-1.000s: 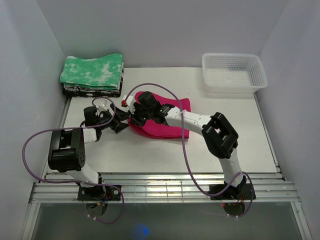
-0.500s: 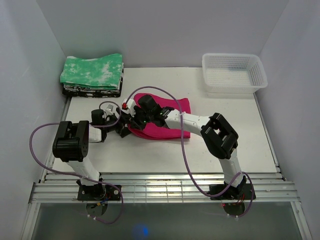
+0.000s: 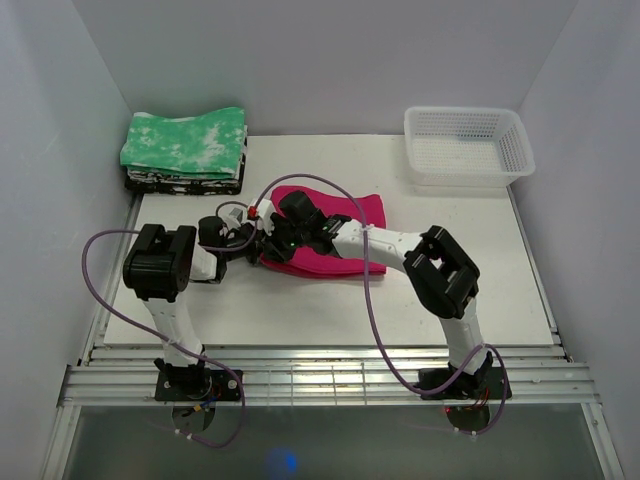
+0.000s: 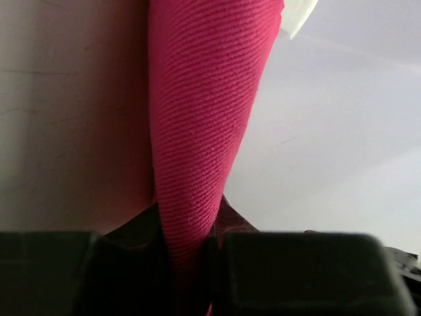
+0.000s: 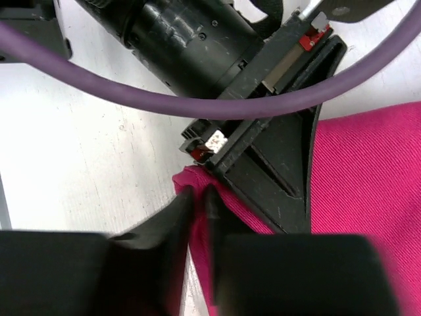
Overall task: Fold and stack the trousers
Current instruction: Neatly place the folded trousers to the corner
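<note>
**At the edge of the trousers (image 3: 360, 207), two grips crowd together**

Between the fingers of the left gripper (image 4: 191, 230) runs a thick fold of the pink cloth. The fingers are narrowed onto it, and the cloth leads away past their tips. Just beside them, the right gripper (image 5: 197, 197) has its fingers almost together, tips down at the very corner of the cloth, close under the left gripper's black body. Whether any cloth sits in that thin slit I cannot tell. Beyond both sets of fingertips, the rest of the trousers lie as a folded pad on the table (image 3: 300, 310).

To my eye the step is taking this edge so the pad can be turned over or carried. It would go best if the left pinch has every layer — a missed lower layer would let the fold fall open on the lift. The two grippers look too close to share the load, so they should spread along the edge first. The purple cable (image 5: 164, 99) draped across the fingers could snag, so a slow, level rise seems wise.
</note>
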Robot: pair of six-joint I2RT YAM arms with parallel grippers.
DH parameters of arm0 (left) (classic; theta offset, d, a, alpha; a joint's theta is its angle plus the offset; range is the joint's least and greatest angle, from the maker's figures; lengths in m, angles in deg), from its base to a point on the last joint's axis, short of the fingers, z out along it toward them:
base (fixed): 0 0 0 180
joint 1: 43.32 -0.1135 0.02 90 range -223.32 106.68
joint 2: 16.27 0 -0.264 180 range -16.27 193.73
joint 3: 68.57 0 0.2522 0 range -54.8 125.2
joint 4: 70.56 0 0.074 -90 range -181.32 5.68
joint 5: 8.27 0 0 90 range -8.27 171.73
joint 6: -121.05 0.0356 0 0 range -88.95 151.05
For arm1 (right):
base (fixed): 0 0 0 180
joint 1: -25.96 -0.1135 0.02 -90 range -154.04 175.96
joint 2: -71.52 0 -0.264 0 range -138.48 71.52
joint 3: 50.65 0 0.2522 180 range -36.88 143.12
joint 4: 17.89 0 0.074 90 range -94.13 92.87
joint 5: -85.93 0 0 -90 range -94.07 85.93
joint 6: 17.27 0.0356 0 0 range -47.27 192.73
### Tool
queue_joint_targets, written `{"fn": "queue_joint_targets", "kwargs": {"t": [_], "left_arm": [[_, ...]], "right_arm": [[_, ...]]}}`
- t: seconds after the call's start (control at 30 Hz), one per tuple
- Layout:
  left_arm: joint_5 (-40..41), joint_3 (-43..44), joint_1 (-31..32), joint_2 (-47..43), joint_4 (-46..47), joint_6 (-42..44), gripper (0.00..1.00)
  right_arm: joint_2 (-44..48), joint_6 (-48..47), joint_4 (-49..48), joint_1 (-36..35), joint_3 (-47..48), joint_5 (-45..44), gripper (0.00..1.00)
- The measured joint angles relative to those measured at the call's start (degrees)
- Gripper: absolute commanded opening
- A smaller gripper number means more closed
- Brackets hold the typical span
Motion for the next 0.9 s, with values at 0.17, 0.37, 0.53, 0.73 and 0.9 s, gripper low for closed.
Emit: {"fn": "queue_joint_targets", "kwargs": {"t": [0.17,0.37,0.53,0.73,0.9], "left_arm": [[-1.68,2.75,0.28,1.42,0.39,0.83,0.00],[0.07,21.77,0.90,1.99,-26.38,20.94,0.00],[11.72,48.63,2.08,5.95,-53.55,44.26,0.00],[24.44,65.20,1.92,8.57,-72.28,65.88,0.00],[30.73,77.11,1.77,13.42,-80.76,77.50,0.00]], "right_arm": [[3.50,-0.74,0.61,0.31,-1.40,0.00,0.72],[19.08,-2.47,2.60,5.20,-8.11,0.63,0.96],[28.87,-4.63,4.13,13.42,-12.37,-0.98,0.91],[30.23,-6.38,7.78,18.51,-15.28,-2.19,0.90],[30.25,-7.17,8.76,20.55,-15.65,-3.02,0.90]]}}
